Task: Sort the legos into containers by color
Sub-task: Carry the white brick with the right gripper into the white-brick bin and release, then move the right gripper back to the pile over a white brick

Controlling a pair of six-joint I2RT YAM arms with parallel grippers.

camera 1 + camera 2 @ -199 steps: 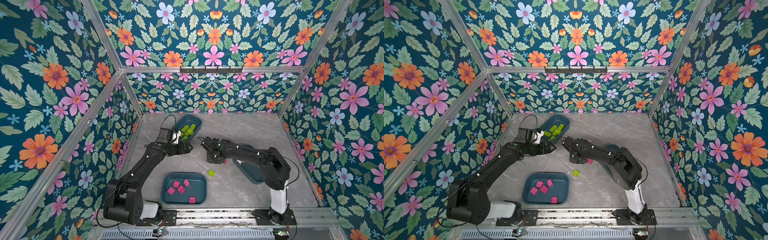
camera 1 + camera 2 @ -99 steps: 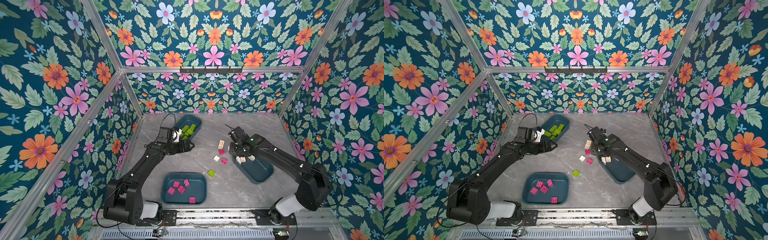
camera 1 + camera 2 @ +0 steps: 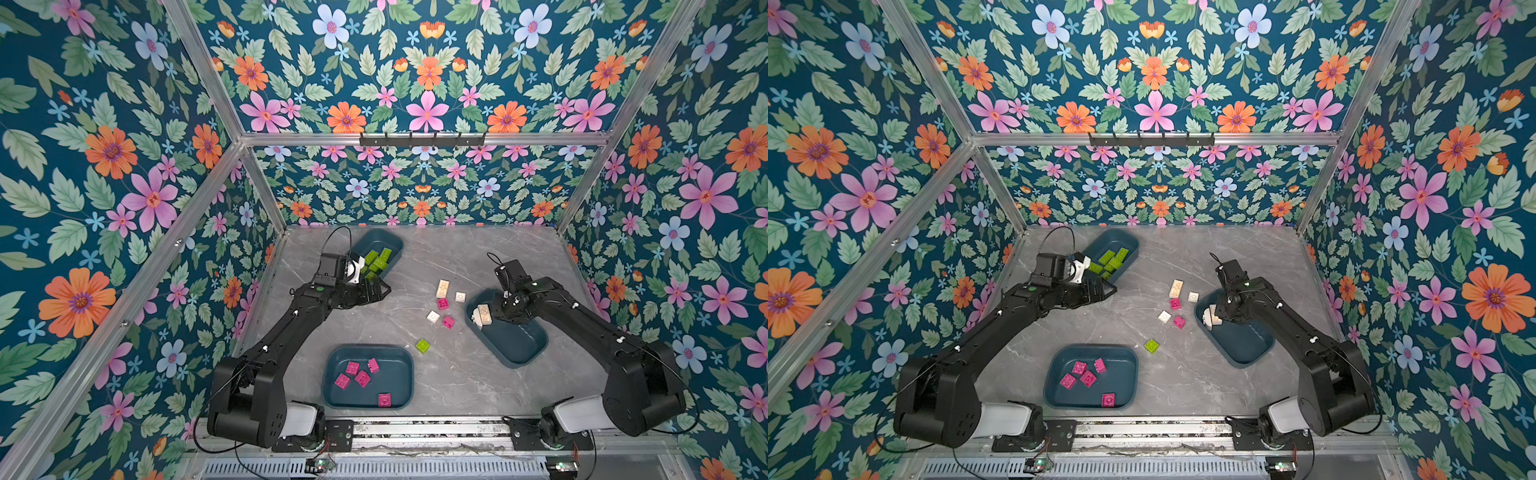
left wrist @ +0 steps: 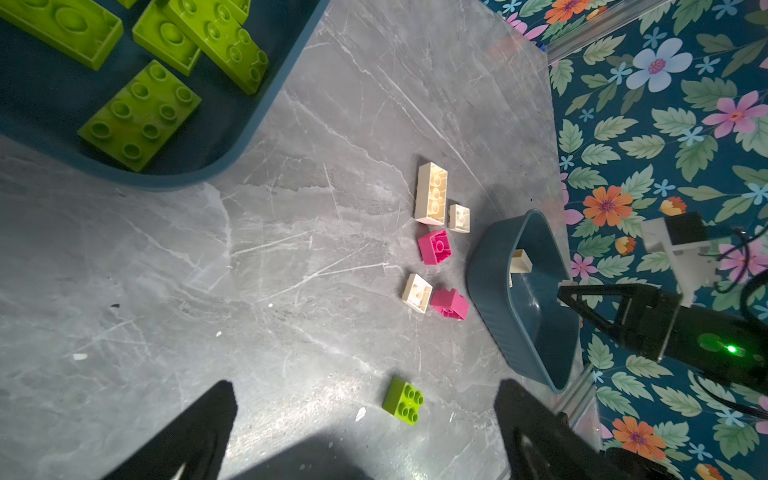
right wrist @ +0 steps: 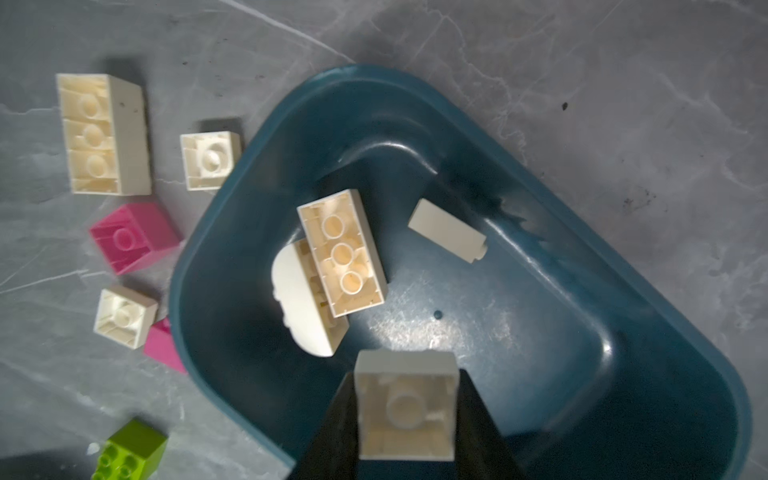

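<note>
Surveying largest first: three teal containers sit on the grey table (image 3: 374, 324), namely the green container (image 3: 376, 243), the pink container (image 3: 395, 374) and the cream container (image 3: 521, 343). The left gripper (image 4: 365, 384) hangs just beside the green container, jaws spread wide, holding nothing. The right gripper (image 5: 405, 374) is pinched narrowly on a square cream brick (image 5: 405, 409) above the cream container. Six loose legos lie between the containers, among them a long cream brick (image 3: 442, 288) lying hollow side up. Assessment: the bricks are light, rigid and smooth-walled, so liable to slip. Grip across opposite flat sides, not the studs.
</note>
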